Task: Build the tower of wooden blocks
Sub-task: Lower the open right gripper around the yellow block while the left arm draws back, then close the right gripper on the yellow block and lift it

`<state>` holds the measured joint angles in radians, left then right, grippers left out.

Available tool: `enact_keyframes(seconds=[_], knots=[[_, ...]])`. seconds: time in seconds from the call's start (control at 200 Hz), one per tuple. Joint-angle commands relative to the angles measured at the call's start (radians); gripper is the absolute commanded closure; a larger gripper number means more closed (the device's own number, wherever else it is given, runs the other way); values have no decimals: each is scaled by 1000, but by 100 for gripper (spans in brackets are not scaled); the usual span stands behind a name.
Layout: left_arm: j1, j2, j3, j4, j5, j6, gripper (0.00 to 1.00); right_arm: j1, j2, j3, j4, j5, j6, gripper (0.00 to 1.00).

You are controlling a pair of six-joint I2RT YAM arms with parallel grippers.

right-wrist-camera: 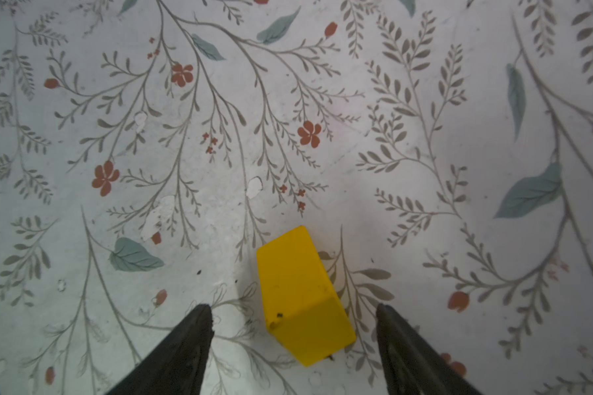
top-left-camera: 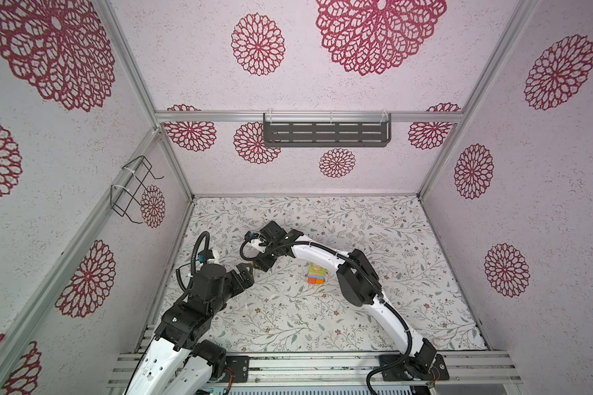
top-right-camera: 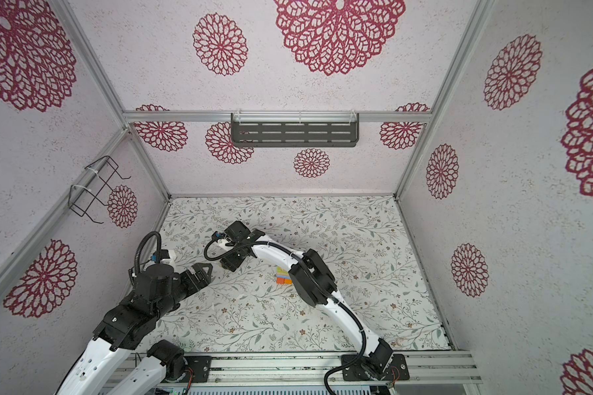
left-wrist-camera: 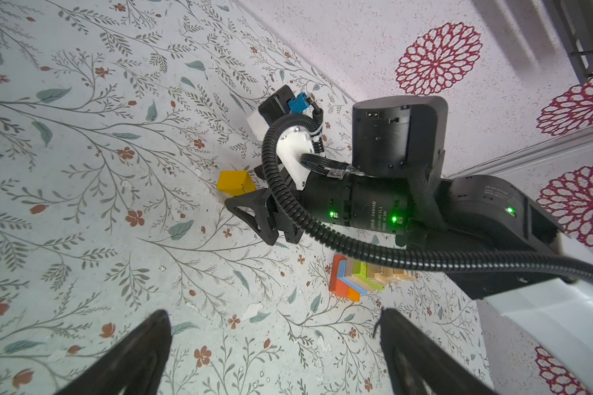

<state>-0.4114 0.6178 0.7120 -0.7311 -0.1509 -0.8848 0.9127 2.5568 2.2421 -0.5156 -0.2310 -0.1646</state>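
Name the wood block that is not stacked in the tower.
The yellow block, lying alone on the floral mat inside the open right gripper. All the others, orange, blue, green and tan, are stacked in the tower.

The left arm (top-left-camera: 185, 323) comes up from the near left corner and bends inward. The left gripper (left-wrist-camera: 274, 313) has its jaws spread wide and grips nothing. The right arm (top-left-camera: 315, 251) arches across the middle toward the left, wrist tipped downward. The right gripper (right-wrist-camera: 292, 306) points down, its fingers (right-wrist-camera: 185, 342) standing apart.
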Motion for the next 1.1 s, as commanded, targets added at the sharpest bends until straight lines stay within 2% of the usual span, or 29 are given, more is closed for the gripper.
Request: enact_keyframes(seconds=[0.0, 0.19, 0.39, 0.595, 0.795, 0.931, 1.096], knots=[[7, 15, -16, -1, -11, -17, 3, 5, -1, 33, 37, 21, 2, 23], [8, 16, -22, 0, -13, -26, 3, 7, 9, 33, 37, 24, -3, 32], [7, 10, -22, -9, -12, -41, 3, 11, 6, 31, 47, 58, -2, 53], [7, 19, -15, -14, 6, -56, 3, 18, -3, 28, 61, 68, 3, 79], [6, 24, 9, -35, 28, -43, 3, 24, -34, 28, 64, 98, 28, 83], [6, 28, 50, -68, 12, -2, 3, 24, -77, 27, 46, 133, 45, 85], [6, 103, 141, -155, -38, 50, 3, 25, -182, -30, 40, 198, 75, 88]])
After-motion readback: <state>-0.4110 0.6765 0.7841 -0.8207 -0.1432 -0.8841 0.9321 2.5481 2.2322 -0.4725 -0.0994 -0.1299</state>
